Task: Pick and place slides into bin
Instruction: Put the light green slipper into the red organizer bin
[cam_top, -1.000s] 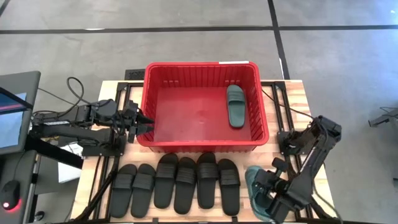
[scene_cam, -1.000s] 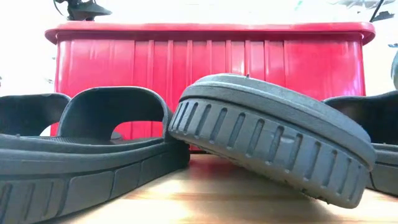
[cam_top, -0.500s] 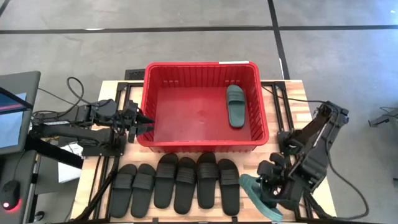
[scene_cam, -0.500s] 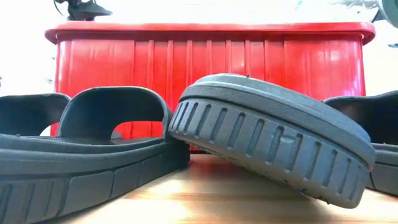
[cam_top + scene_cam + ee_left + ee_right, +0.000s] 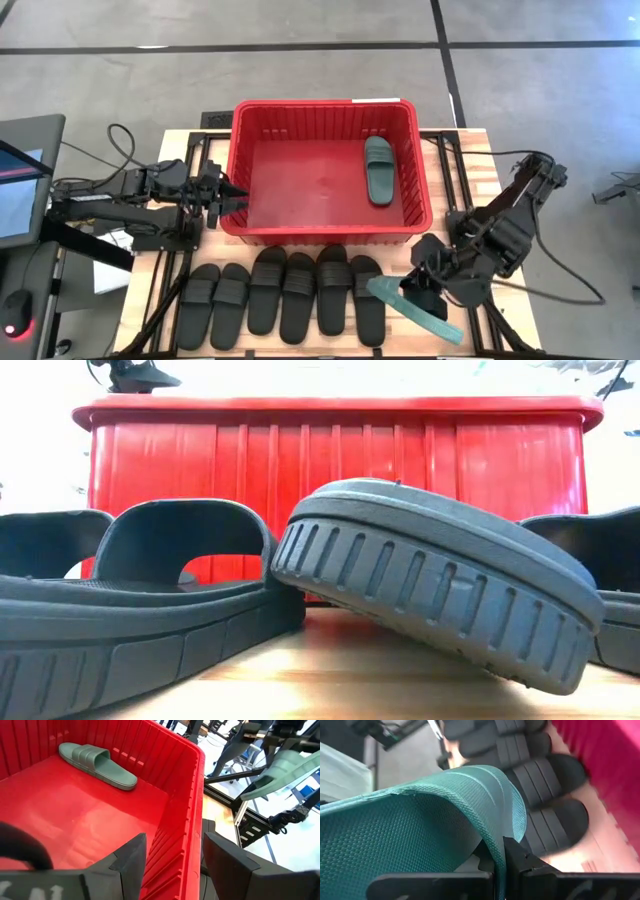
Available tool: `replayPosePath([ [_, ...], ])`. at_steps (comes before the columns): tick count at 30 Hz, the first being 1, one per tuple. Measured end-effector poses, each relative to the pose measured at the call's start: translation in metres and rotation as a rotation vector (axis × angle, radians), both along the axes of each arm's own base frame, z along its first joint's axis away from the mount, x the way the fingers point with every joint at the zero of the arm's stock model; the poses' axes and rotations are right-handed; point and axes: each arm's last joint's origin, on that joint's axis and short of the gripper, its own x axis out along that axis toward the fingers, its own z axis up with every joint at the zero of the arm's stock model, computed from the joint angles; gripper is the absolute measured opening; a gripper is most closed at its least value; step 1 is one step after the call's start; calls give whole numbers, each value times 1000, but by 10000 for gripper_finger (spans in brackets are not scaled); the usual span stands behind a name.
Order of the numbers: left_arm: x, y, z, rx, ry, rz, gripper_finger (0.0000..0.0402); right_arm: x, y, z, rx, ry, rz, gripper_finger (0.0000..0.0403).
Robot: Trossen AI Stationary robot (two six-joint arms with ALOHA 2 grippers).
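Observation:
The red bin (image 5: 240,130) stands at the table's far middle, with one teal slide (image 5: 378,170) flat on its floor by the right wall. Several black slides (image 5: 283,292) lie side by side in a row between the bin and the near edge; in the low view one of them (image 5: 440,600) leans on its neighbour. My right gripper (image 5: 415,292) is up over the table's near right, shut on a second teal slide (image 5: 420,308). My left gripper (image 5: 232,198) is at the bin's left wall. My left gripper is above the bin's left wall (image 5: 192,835), its two fingers part open. It comes level from the table's left. The bin stands flat on the table. My right gripper pinches the teal slide's strap at its edge (image 5: 496,837) between its two fingers, slanting down from the right. The slide is lifted clear of the table and tilted onto its side below the gripper.
Dark metal frame rails (image 5: 165,290) run along the table's left and right sides. A monitor (image 5: 15,190) and cables (image 5: 120,150) stand off the left edge. Bare wood (image 5: 480,170) shows right of the bin.
My right gripper has risen from the table's near right corner and moved toward the bin, tipping less steeply downward. The teal slide it holds has come up off the table and turned from lying flat to standing on its side.

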Motion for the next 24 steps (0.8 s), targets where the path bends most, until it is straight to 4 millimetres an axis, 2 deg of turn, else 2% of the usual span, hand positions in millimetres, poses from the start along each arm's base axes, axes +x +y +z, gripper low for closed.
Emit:
replayPosePath([
  [11,0,0,0,4,0,11,183,7,-19,24,7,-187,53,0],
  [24,0,1,1,8,-8,25,183,41,-59,36,-240,-357,64,0],
])
